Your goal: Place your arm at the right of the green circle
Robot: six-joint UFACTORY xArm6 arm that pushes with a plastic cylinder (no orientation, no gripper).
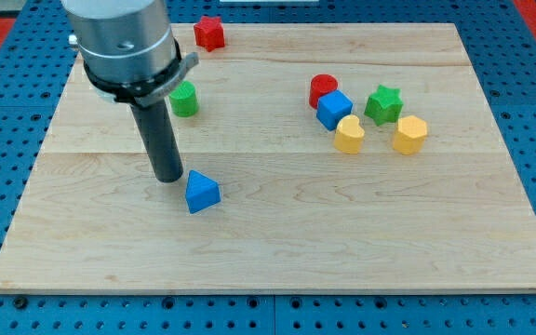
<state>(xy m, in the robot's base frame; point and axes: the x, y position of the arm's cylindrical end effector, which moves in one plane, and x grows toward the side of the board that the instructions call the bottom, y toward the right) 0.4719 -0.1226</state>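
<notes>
The green circle sits on the wooden board at the upper left, partly behind the arm's collar. My tip rests on the board below the green circle and slightly to its left. It is just to the upper left of a blue triangle block, close to it.
A red star lies at the top edge. A cluster at the right holds a red cylinder, a blue cube, a green star, a yellow heart and a yellow hexagon.
</notes>
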